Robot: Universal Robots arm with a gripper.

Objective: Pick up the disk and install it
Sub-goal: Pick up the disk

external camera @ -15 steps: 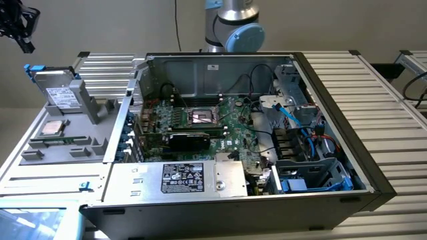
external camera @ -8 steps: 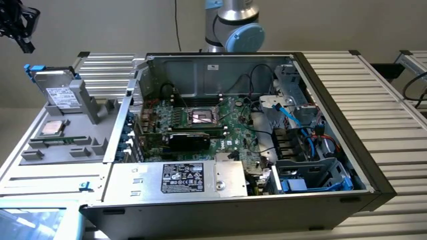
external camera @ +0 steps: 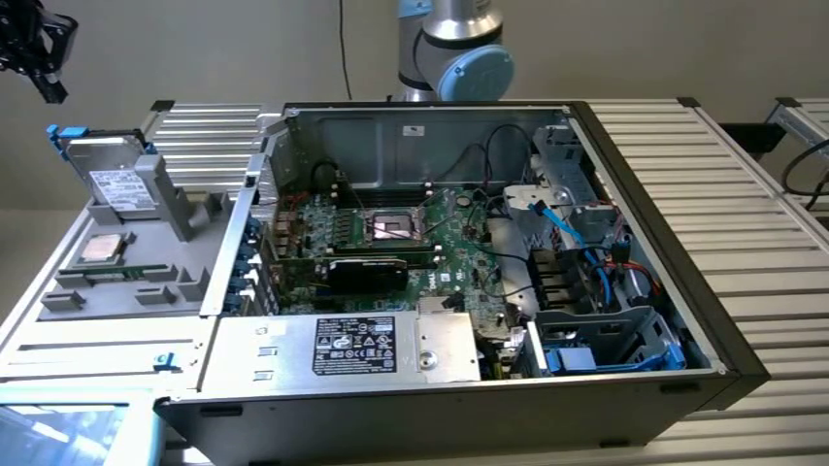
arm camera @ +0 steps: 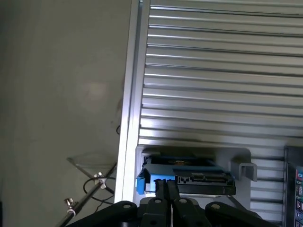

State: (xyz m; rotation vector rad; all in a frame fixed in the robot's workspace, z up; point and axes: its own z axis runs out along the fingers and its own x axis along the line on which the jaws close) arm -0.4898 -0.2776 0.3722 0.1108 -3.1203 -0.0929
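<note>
Slatted metal counter bearing a large open computer case, motherboard exposed, and beside it, at the exterior view's left, a grey holder. Standing upright at the holder's far end, the disk, silver with a white label and blue frame, near a small square chip lying flat. High above the disk and clear of it, the black hand, fingers pressed together on nothing.

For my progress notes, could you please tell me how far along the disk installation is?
Nothing looks done yet: the disk stands in its grey holder beside the open computer case. The gripper hangs above it, jaws shut, empty. Pickup and installation both remain.
</note>
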